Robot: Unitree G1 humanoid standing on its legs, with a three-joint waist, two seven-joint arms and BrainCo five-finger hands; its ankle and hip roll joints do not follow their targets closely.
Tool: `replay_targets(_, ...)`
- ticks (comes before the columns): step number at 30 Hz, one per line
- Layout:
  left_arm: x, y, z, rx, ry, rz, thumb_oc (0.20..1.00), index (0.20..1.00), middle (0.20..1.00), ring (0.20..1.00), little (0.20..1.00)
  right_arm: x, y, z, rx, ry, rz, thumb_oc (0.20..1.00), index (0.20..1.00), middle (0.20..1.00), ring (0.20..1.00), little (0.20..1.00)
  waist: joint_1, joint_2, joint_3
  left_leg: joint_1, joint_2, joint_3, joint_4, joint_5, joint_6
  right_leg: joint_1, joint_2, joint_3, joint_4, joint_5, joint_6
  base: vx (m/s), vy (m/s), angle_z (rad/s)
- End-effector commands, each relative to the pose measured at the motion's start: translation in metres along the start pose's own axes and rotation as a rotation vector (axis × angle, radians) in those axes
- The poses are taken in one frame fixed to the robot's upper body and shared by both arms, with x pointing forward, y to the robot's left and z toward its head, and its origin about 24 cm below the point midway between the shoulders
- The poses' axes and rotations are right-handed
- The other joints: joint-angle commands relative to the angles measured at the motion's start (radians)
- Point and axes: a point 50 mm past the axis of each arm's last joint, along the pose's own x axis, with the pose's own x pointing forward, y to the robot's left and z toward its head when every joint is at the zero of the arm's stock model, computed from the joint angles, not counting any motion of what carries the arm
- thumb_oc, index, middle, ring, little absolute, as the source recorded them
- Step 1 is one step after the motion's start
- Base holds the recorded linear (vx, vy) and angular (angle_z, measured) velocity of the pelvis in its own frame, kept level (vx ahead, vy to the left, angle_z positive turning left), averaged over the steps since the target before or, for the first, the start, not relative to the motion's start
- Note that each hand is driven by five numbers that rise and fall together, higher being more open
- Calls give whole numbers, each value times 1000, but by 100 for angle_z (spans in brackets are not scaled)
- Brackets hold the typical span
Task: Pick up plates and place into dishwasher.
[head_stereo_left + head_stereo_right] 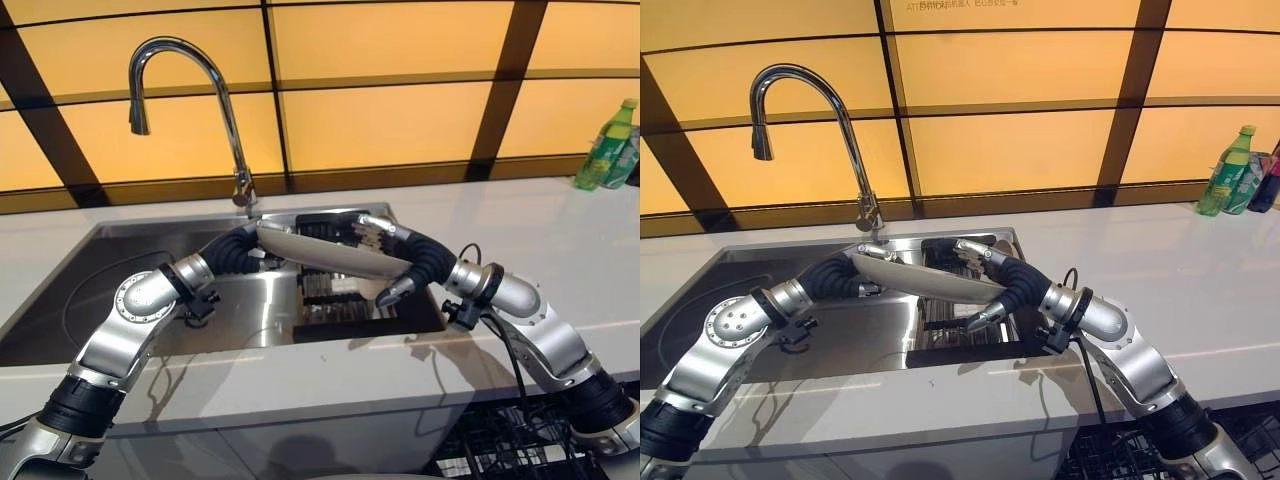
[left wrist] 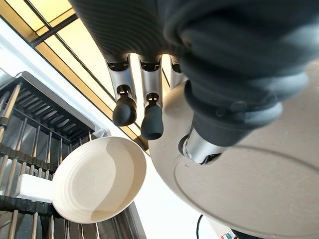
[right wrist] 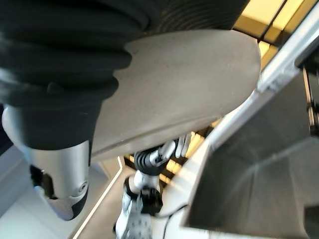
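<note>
You have a pale plate (image 1: 330, 255) held in the air over the sink (image 1: 150, 262), gripped from one end: your left hand (image 1: 262, 243) pinches the faucet-side rim between fingers and thumb, and your right hand (image 1: 395, 262) is open at the opposite rim, not yet holding it. The plate is tilted, lower toward the right hand, and the left hand's grip takes only the edge, so a smooth rim could slide out if the plate twists. A drop from here would land it on the black drying rack (image 1: 335, 292) and the second plate (image 2: 99, 181) leaning in it, or on the steel basin. The faucet (image 1: 185, 105) stands just behind, so lifting carelessly risks a knock. The dishwasher rack (image 1: 520, 445) waits low beyond the worktop (image 1: 540, 235) edge.
</note>
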Motion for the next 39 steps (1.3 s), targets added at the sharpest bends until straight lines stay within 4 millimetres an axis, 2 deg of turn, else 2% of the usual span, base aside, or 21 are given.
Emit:
replay_targets(1,16,17,33,12,-165,33,200,200,200,200,200,21,11,34,-28,-177,137,1000,1000,1000,1000,1000,27,-11,-17,-31,-112,1,7,-29,98,-7,96,-31,9,-29,-62,0,0,0)
replay_targets(8,23,7,33,-16,-176,-21,200,200,200,200,200,33,22,36,-23,-206,160,1000,1000,1000,1000,1000,35,-6,-20,-31,-115,0,7,-27,101,-7,94,-29,9,-29,-63,0,0,0)
replay_targets(15,21,5,31,-46,-170,-15,200,200,200,200,200,28,23,22,-139,-70,126,1000,1000,1000,1000,1000,31,-5,-22,-32,-116,2,7,-24,101,-7,91,-28,9,-26,-61,0,0,0)
replay_targets(16,20,6,31,-51,-169,-7,200,200,200,200,200,27,22,20,-162,-47,112,922,922,922,922,922,31,-5,-22,-32,-116,3,7,-23,101,-7,90,-29,9,-25,-61,0,0,0)
replay_targets(17,19,6,31,-55,-169,-2,200,200,200,200,200,25,20,19,-188,-29,102,645,645,645,645,645,30,-5,-21,-31,-116,3,7,-23,101,-7,89,-29,9,-24,-60,0,0,0)
replay_targets(18,18,6,30,-60,-170,2,200,200,200,200,200,24,19,18,-222,-13,89,485,485,485,485,485,29,-5,-20,-31,-116,4,7,-23,100,-7,89,-29,9,-23,-60,0,0,0)
replay_targets(19,17,6,30,-64,-171,5,200,200,200,200,200,22,17,18,-243,-2,74,247,247,247,247,247,29,-5,-19,-31,-116,4,7,-23,100,-8,89,-29,9,-23,-59,0,0,0)
replay_targets(20,16,6,30,-65,-171,9,200,200,200,200,200,21,16,18,-260,9,65,200,200,200,200,200,29,-5,-19,-32,-116,4,7,-23,100,-8,88,-30,9,-22,-59,0,0,0)
replay_targets(25,13,5,28,-73,-169,19,200,200,200,200,200,17,12,18,-318,42,20,200,200,200,200,200,26,-5,-16,-31,-115,8,7,-23,99,-7,86,-29,9,-22,-58,0,0,0)
replay_targets(39,8,4,28,-97,-175,24,200,200,200,200,200,6,0,16,-330,69,-116,200,200,200,200,200,23,-6,-18,-27,-110,15,7,-26,97,-2,85,-39,9,-24,-57,-1,-2,1)
